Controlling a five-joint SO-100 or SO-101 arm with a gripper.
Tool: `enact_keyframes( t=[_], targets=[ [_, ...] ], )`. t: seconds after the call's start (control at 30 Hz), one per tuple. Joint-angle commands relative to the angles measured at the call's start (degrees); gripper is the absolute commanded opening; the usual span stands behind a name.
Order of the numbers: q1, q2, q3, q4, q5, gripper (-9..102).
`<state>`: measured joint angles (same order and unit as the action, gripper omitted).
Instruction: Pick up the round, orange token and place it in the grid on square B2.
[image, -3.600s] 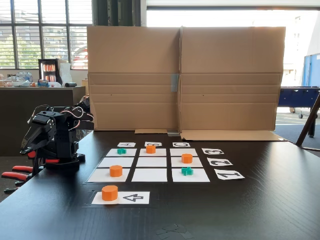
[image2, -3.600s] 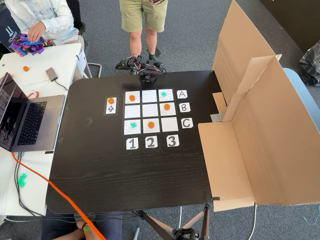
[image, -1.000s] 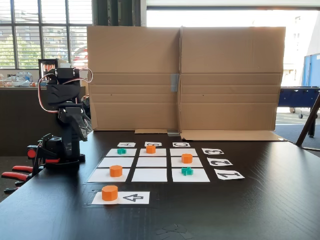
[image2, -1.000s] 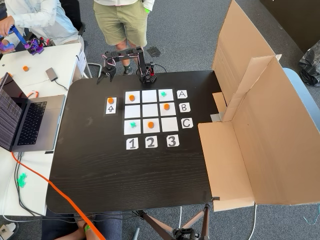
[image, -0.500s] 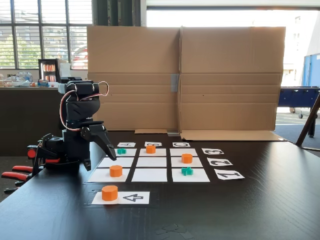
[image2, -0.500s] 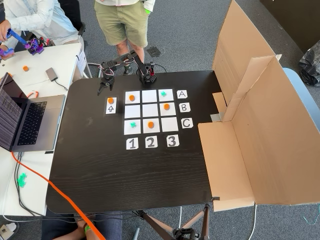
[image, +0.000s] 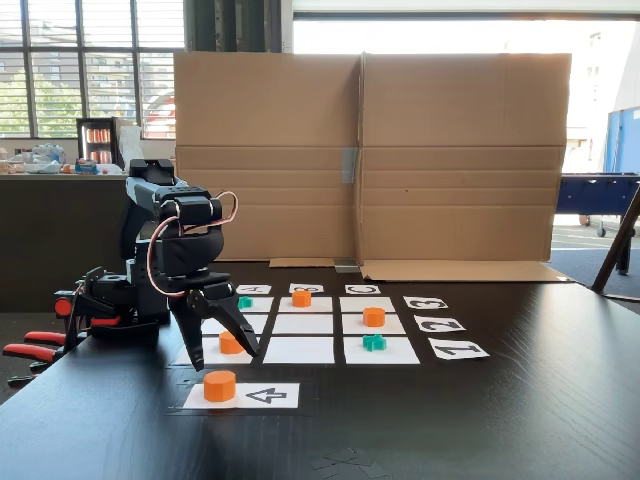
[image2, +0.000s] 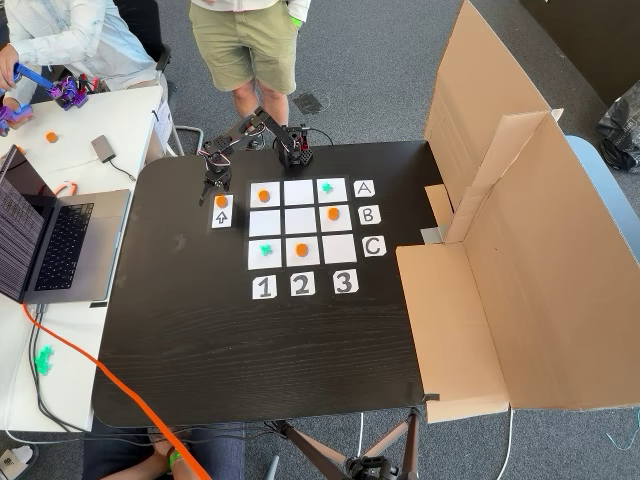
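We are early on: our gripper (image: 222, 356) hangs with its fingers (image: 243, 341) spread just above the token (image: 219, 385), which sits ungrasped on the arrow sheet (image: 268, 396) beside the grid (image: 300, 347), whose square B2 (image: 303, 324) lies bare.

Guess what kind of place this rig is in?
Probably a shared lab or makerspace in an office hall: black table with a paper grid, laptop on a side desk, foosball table behind, and big windows.
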<state>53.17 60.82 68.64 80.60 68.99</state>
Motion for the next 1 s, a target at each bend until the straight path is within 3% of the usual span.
enact_keyframes(
  t=[0.0, 0.63, 0.97],
  targets=[
    [-1.05, 0.18, -1.93, -0.79, 0.79, 56],
    [-1.58, -4.66, -6.15, -1.23, 2.11, 49],
    [-1.41, -6.24, -7.12, -1.85, 2.02, 34]
  ],
)
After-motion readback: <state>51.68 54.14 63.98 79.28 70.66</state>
